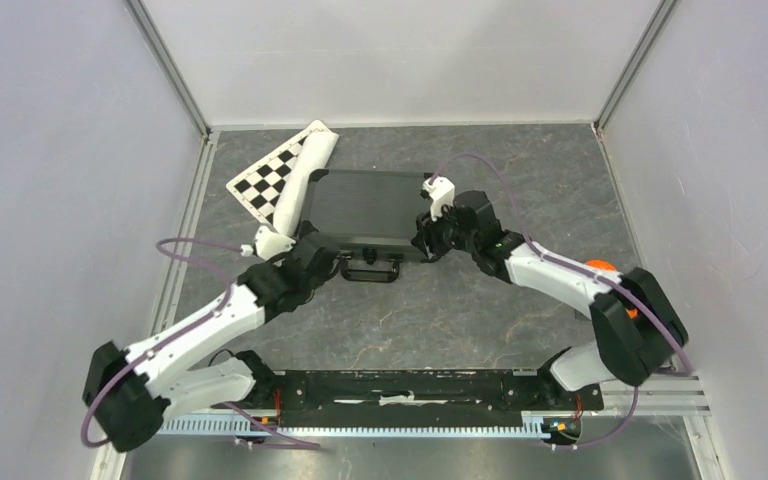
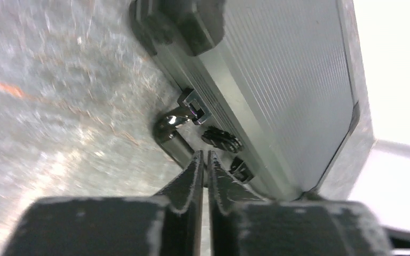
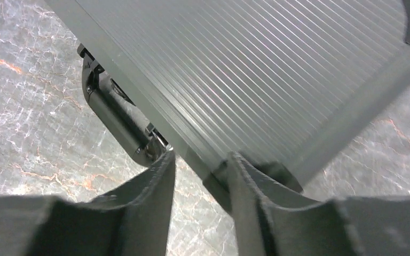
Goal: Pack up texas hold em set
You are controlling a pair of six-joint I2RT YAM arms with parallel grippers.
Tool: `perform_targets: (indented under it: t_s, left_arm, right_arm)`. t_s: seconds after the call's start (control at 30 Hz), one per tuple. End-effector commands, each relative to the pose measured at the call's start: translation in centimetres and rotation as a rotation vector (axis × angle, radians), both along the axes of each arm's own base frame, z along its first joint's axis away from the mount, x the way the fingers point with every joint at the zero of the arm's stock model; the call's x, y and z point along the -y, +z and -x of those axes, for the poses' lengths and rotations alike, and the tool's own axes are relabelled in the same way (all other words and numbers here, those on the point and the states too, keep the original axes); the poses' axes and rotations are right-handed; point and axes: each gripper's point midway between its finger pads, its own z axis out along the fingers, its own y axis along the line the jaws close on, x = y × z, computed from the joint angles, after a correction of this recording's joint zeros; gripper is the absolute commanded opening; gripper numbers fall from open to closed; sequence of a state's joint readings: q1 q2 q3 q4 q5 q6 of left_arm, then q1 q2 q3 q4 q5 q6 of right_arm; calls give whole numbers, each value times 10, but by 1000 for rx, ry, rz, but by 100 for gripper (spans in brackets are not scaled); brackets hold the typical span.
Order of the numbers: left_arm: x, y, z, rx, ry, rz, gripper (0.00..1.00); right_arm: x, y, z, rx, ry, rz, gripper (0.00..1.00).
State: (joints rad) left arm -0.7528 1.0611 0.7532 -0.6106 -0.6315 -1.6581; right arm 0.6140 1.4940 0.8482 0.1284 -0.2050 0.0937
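One closed black case (image 1: 365,205), its lid finely ribbed and its corners rounded, is lying flat on the marbled grey table (image 1: 460,310) while I am holding my left claw (image 2: 204,154) pinched almost shut on nothing beside the tubular handle (image 2: 175,144) and my right claw (image 3: 201,155) half-spread astride the front edge.

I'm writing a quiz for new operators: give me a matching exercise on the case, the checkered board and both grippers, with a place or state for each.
1 case
2 checkered board
3 left gripper
4 right gripper

A fingers apart at the case's edge
B closed, lying mid-table
C fingers nearly together
D back left of the table

Pairs: 1-B, 2-D, 3-C, 4-A
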Motion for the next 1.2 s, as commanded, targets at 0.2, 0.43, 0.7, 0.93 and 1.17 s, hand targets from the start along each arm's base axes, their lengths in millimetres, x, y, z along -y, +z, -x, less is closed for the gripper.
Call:
perform_targets:
  t_s: [0.2,0.43,0.7,0.93,1.17]
  left_arm:
    - [-52,72,5,264,-376,-583,100]
    - [-54,57,23,342,-523,-650,100]
    - [-62,41,42,487,-503,-566,100]
    - [-65,41,53,584,-501,-515,100]
    - [-63,42,51,576,-514,-541,100]
  right_arm:
    - [116,57,20,205,-464,-3,98]
    - [203,61,58,377,-792,-89,98]
    - [242,44,85,450,-906,-116,98]
    - [249,24,89,459,-943,-133,98]
    - [252,26,90,463,-954,-133,98]
